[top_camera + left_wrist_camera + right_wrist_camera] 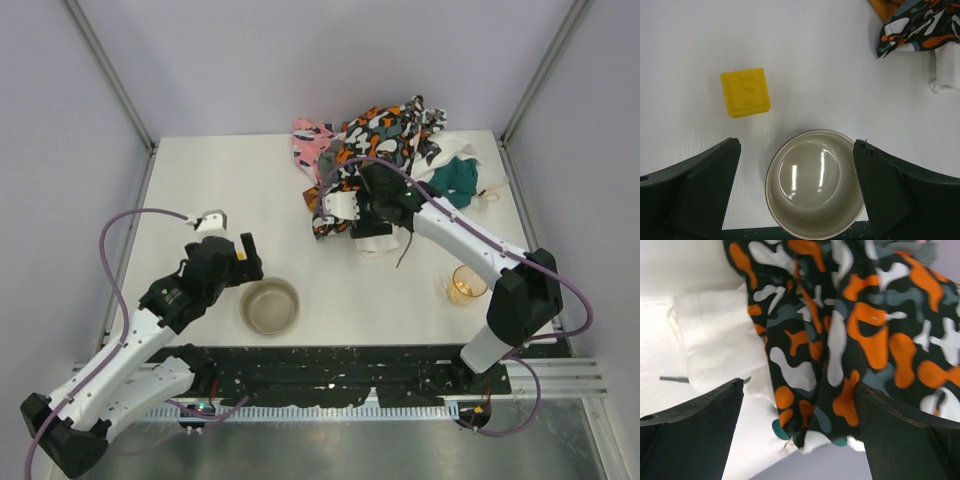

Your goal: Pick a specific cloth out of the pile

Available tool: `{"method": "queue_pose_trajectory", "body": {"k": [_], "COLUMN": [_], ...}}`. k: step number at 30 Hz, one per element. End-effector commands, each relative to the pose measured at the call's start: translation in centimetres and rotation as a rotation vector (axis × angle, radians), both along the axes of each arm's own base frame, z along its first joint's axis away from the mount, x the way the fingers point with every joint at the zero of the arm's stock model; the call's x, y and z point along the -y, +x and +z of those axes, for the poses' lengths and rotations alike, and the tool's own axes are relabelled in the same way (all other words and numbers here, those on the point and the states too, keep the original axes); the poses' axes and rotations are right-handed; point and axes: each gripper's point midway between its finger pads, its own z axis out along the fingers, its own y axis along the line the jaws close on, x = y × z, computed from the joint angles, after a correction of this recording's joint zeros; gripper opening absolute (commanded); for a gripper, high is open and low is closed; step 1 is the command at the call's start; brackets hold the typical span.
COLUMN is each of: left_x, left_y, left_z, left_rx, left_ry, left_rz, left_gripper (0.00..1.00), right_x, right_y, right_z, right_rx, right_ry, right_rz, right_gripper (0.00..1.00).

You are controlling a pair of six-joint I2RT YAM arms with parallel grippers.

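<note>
Now search step: right gripper [799, 390] open-jawed, empty, at the orange-black-white blotch cloth [840, 330] on the heaped mixed-fabric pile [385, 140]; plain grey cloth partly seen, rest prob. buried, so next: peel top layers; left gripper [797, 147] open, idle.

It was a robot lab cell; plain pale panels [330, 60] on metal posts [108, 68] walled the white table [220, 180] beyond the left gripper [796, 144].

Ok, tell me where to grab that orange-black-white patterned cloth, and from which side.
Pinch the bunched fold of the patterned cloth at the near edge of the pile, coming in from the near side, where the open right gripper faces it. The fabric gathers into ridges there, probably thick enough for the fingers to close on.
</note>
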Motion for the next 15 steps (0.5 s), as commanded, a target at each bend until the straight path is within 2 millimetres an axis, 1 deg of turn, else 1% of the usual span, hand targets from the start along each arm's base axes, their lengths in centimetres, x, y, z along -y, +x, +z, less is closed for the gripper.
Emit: {"method": "queue_pose_trajectory", "body": {"k": [1, 2, 3, 5, 6, 7, 8, 9, 10, 11, 12, 13, 14, 15], "left_x": [0.5, 0.9, 1.3, 1.6, 1.8, 1.9, 2.1, 2.2, 2.4, 2.6, 2.7, 2.8, 3.0, 3.1], "left_y": [2.0, 2.2, 2.4, 2.8, 3.0, 3.1, 3.3, 3.4, 3.6, 3.8, 3.9, 4.1, 4.3, 4.5], "left_z": [1.9, 1.9, 2.1, 1.8, 1.7, 1.5, 1.2, 1.0, 0.8, 0.7, 0.7, 0.6, 0.5, 0.6], "left_rx": [0.053, 0.047, 0.041, 0.018, 0.004, -0.008, -0.018, -0.024, -0.028, -0.03, -0.031, -0.033, -0.035, -0.032], "left_ry": [0.003, 0.007, 0.01, 0.03, 0.037, 0.04, 0.041, 0.041, 0.038, 0.037, 0.037, 0.035, 0.033, 0.028], "left_rz": [0.006, -0.016, -0.031, -0.04, -0.041, -0.043, -0.046, -0.052, -0.053, -0.058, -0.06, -0.063, -0.067, -0.071], "left_gripper": [1.0, 1.0, 1.0, 1.0, 1.0, 1.0, 1.0, 1.0, 1.0, 0.99, 1.0, 1.0, 1.0, 1.0], "right_x": [2.2, 2.6, 2.9, 3.5, 3.7, 4.6, 5.0, 6.1, 6.1, 6.3, 6.9, 6.6, 7.0, 6.8], "right_y": [0.4, 0.9, 1.3, 2.5, 4.1, 4.6, 6.1, 6.9, 8.8, 10.5, 11.0, 12.4, 12.8, 13.8], "right_z": [-4.1, -5.6, -6.3, -8.2, -8.1, -8.8, -9.1, -9.7, -9.4, -8.7, -9.5, -7.9, -7.9, -6.2], "right_rx": [-0.029, -0.059, -0.071, -0.07, -0.008, 0.005, 0.056, 0.073, 0.154, 0.247, 0.277, 0.374, 0.399, 0.477], "right_ry": [-0.257, -0.272, -0.277, -0.286, -0.288, -0.309, -0.321, -0.329, -0.308, -0.272, -0.286, -0.241, -0.243, -0.199], "right_rz": [0.15, 0.143, 0.132, 0.082, 0.035, 0.003, -0.041, -0.079, -0.125, -0.159, -0.182, -0.213, -0.24, -0.274], "right_gripper": [0.95, 0.95, 0.95, 0.95, 0.95, 0.95, 0.95, 0.95, 0.95, 0.96, 0.97, 0.97, 0.94, 0.78]}}
